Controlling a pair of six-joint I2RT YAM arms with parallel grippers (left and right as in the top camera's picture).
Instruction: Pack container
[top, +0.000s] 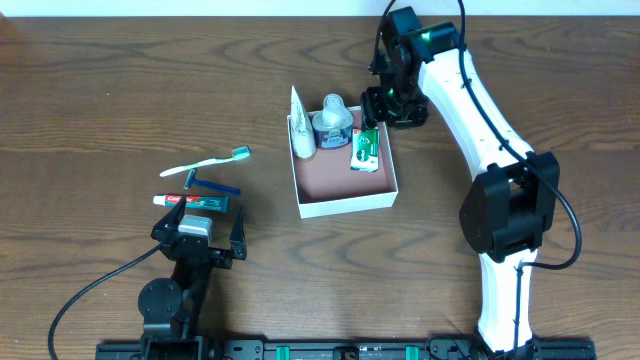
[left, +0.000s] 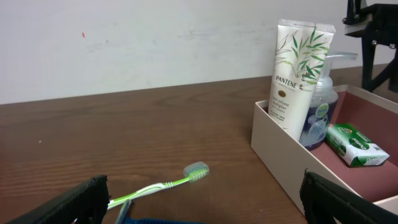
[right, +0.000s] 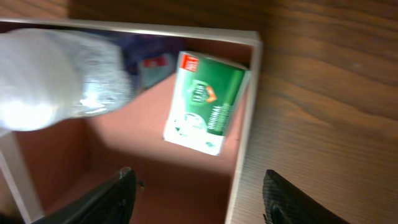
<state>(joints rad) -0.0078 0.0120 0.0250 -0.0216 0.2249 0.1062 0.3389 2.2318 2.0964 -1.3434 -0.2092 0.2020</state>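
The right wrist shows us the right gripper (right: 200, 200) spread near the green pack (right: 205, 102) — container wall (right: 239, 155) at three o'clock; left gripper (left: 205, 208) spread too.

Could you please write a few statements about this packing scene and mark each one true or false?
1. The green soap packet lies inside the box. True.
2. The toothbrush is already packed in the box. False: it lies on the table, left of the box.
3. The right pincer is shut on the Pantene tube. False: it is open and empty, above the soap packet.
4. The Pantene tube stands in the box beside the pump bottle. True.
5. The toothpaste lies on the table near the open left pincer. True.
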